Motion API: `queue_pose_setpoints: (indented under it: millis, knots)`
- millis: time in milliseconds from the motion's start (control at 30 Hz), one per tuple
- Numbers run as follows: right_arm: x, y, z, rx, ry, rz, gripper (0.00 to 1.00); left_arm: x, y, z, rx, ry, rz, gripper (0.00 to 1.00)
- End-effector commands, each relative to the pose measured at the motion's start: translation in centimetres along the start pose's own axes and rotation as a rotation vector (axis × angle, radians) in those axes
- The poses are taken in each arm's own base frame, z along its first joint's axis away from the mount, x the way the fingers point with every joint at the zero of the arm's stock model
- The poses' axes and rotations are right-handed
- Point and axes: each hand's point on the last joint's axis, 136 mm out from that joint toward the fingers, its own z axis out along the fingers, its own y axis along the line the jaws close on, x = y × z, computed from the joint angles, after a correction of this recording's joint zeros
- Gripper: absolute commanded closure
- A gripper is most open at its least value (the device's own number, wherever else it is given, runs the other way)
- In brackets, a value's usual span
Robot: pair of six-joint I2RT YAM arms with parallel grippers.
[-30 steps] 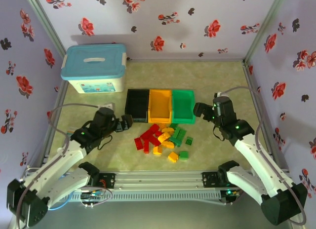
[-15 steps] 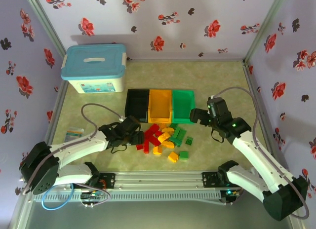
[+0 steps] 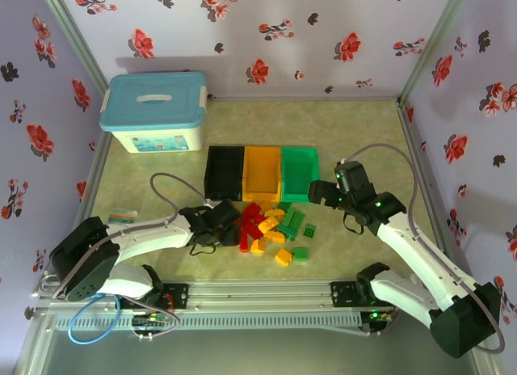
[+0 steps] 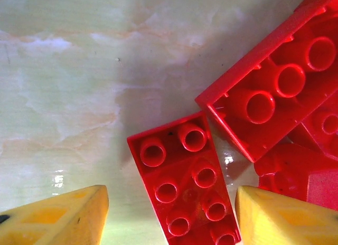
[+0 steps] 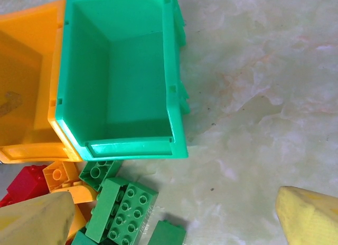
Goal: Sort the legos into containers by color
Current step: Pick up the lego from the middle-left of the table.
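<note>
by the look of it the sorting is hardly begun: in the top view the legos [image 3: 271,228] lie in one mixed heap of red, orange-yellow and green on the counter [image 3: 355,132], just at 6 o'clock of the three bins. the orange bin [image 3: 262,174] and green bin [image 3: 300,174] show bare floors, while the black bin [image 3: 224,173] is too dark inside to be sure of. so every brick seems left to move. the left tool [image 3: 224,223] sits low at the heap's 9 o'clock edge, and the right tool [image 3: 317,191] hangs at the heap's 2 o'clock, just beside the green bin's near corner. the left wrist view adds what the top view cannot. there the left tool's fingers [image 4: 58,216] stand partly spread on either side of a red brick [image 4: 182,176] lying studs up and flat on the counter. a strip of counter shows between the 9 o'clock finger and the brick, so it is straddled and not pinched. a larger red brick [image 4: 264,92] lies just beside it at 1 o'clock. the right wrist view shows the right tool's fingers [image 5: 311,213] spread wide, holding nothing, with loose green bricks [image 5: 121,208] on the counter below. it also confirms the green bin is empty inside, those bricks lying outside, just beside its near wall.
</note>
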Motion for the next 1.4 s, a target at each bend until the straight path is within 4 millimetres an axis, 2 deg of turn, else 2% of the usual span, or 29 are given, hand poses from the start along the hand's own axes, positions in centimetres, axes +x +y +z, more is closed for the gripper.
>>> queue_pose_setpoints:
  millis: [0, 367, 667, 1000, 1167, 1367]
  knots:
    - [0.0, 0.2, 0.2, -0.009, -0.012, 0.012, 0.02, -0.4, -0.2, -0.2, -0.015, -0.015, -0.022, 0.37]
    - [0.3, 0.2, 0.0, -0.021, -0.023, 0.025, 0.02, -0.2, 0.2, 0.1, -0.038, -0.017, -0.034, 0.44]
    - [0.2, 0.4, 0.3, -0.02, -0.021, 0.019, 0.02, 0.0, 1.0, 0.4, -0.065, -0.026, -0.047, 0.45]
    - [0.4, 0.4, 0.9, -0.022, -0.014, 0.03, 0.03, -0.5, 0.4, 1.0, -0.092, -0.022, -0.021, 0.52]
    - [0.5, 0.3, 0.9, -0.017, -0.015, 0.029, 0.03, -0.8, 0.5, 0.7, -0.106, -0.032, -0.013, 0.67]
    - [0.8, 0.2, 1.3, -0.012, -0.002, 0.033, 0.03, -2.0, 0.6, -1.2, -0.114, -0.075, 0.002, 0.74]
